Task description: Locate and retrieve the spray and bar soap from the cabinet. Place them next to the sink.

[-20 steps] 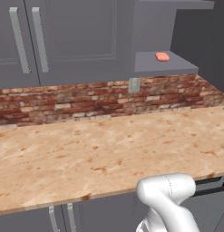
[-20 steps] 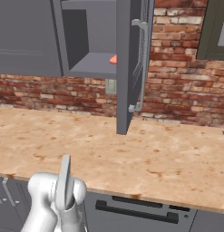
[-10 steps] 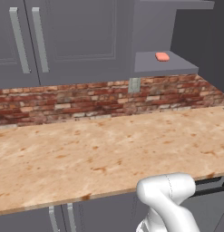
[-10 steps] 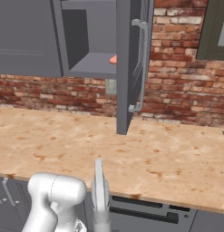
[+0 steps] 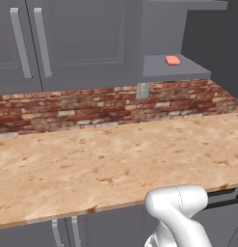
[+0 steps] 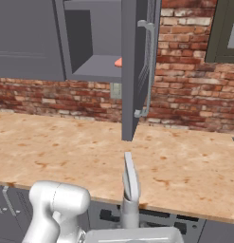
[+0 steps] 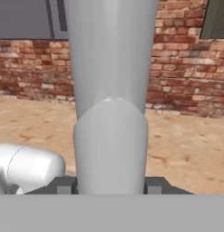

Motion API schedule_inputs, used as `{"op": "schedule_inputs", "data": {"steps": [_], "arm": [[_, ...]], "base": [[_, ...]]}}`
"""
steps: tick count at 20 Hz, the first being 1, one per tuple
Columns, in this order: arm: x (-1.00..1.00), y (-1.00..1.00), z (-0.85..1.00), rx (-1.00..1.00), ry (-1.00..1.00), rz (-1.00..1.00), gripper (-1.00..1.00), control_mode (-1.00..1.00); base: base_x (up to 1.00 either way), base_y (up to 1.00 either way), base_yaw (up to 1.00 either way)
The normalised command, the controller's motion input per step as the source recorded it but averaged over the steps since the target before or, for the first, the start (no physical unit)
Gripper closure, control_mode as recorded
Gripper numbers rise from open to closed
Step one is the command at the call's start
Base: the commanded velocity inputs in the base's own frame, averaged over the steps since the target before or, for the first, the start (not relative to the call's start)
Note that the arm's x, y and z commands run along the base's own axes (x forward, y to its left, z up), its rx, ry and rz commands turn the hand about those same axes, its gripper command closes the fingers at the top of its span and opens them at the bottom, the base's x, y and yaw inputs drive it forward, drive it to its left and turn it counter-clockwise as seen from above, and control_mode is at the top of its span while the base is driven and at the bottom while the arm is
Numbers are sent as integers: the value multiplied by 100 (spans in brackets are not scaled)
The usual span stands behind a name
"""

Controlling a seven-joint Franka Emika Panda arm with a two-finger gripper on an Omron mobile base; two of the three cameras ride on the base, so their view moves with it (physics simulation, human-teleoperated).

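Note:
My gripper (image 7: 109, 186) is shut on the spray (image 7: 111, 99), a tall pale grey bottle that stands upright right in front of the hand camera. From the right base view the spray (image 6: 130, 182) rises slim from my hand, low in front of the counter's edge. The bar soap (image 5: 172, 60), small and salmon pink, lies on the grey shelf of the cabinet (image 5: 180, 72), up on the wall at the right. In the right base view the bar soap (image 6: 118, 62) peeks out from behind the open door. The sink is out of view.
The cabinet's open door (image 6: 136, 71) with its long silver handle juts out over the counter (image 5: 115, 159). A brick backsplash (image 5: 67, 108) with a wall outlet (image 5: 143, 90) runs behind. Closed grey doors (image 5: 67, 38) hang to the left.
The spray in my grip has swung to the right along the counter's front edge. The base views, the soap and the cabinet have stayed the same.

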Motion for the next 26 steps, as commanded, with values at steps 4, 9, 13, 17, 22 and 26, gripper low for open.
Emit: {"op": "schedule_inputs", "data": {"steps": [4,9,13,17,22,26], "arm": [[56,-33,-3,0,-2,0,100,-100],[38,-34,-8,0,-2,3,100,-100],[39,-31,-6,0,-4,2,100,-100],[51,-34,-8,0,-4,4,100,-100],[59,-29,-12,0,-4,3,100,-100],[57,-26,-7,0,-2,3,100,-100]], "base": [[0,0,0],[0,0,0],[0,0,0],[0,0,0],[0,0,0],[0,0,0]]}}
